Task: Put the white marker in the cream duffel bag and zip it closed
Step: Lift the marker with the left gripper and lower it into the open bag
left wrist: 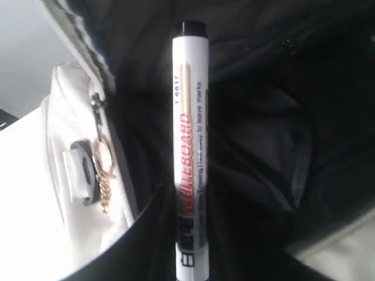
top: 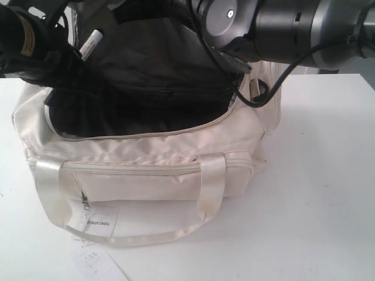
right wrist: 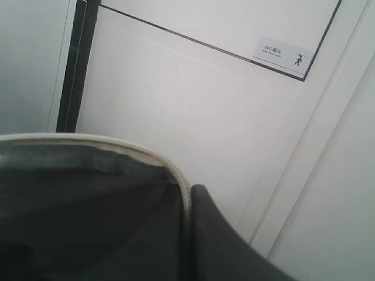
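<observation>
The cream duffel bag point(top: 158, 152) lies on the white table with its top wide open, and the dark lining point(top: 146, 70) shows. At the bag's back left my left gripper point(top: 70, 61) is shut on the white marker point(top: 92, 43). In the left wrist view the marker point(left wrist: 190, 146), with red printing and a dark end, sticks out from the jaws over the dark inside of the bag point(left wrist: 269, 146). My right gripper point(right wrist: 188, 234) is shut on the raised edge of the bag's flap point(right wrist: 117, 143), holding it up. In the exterior view the right arm point(top: 281, 23) hides that grip.
Two paper tags point(top: 102, 225) point(top: 94, 260) lie at the bag's front left. The satin handle point(top: 211, 181) hangs over the front pocket. A black D-ring point(left wrist: 85, 175) and a gold chain point(left wrist: 105, 175) sit on the bag's end. Bare white table point(top: 328, 175) lies to the right.
</observation>
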Action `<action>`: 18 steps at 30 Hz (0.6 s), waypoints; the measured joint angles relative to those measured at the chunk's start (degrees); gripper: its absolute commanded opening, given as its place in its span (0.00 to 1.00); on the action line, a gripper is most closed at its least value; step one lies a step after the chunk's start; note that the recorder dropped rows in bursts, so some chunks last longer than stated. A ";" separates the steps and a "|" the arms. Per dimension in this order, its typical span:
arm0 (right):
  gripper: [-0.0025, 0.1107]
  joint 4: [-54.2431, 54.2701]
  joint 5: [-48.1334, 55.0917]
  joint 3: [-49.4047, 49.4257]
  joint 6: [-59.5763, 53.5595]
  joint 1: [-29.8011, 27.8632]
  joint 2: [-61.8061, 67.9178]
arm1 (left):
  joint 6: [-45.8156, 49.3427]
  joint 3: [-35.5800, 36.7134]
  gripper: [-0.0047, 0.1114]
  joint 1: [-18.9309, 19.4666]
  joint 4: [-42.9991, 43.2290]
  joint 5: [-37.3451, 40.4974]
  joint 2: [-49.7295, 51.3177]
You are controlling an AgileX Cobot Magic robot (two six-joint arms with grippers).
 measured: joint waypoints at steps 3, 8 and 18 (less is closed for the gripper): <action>0.02 0.00 -0.10 0.00 0.00 0.00 0.00 | -0.42 1.67 0.04 3.88 1.06 -8.62 0.35; 0.02 0.00 -0.10 0.00 0.00 0.00 0.00 | -0.42 6.77 0.04 9.87 2.05 -27.35 0.61; 0.02 0.00 -0.10 0.00 0.00 0.00 0.00 | -0.39 15.40 0.04 20.75 -3.11 -55.64 2.14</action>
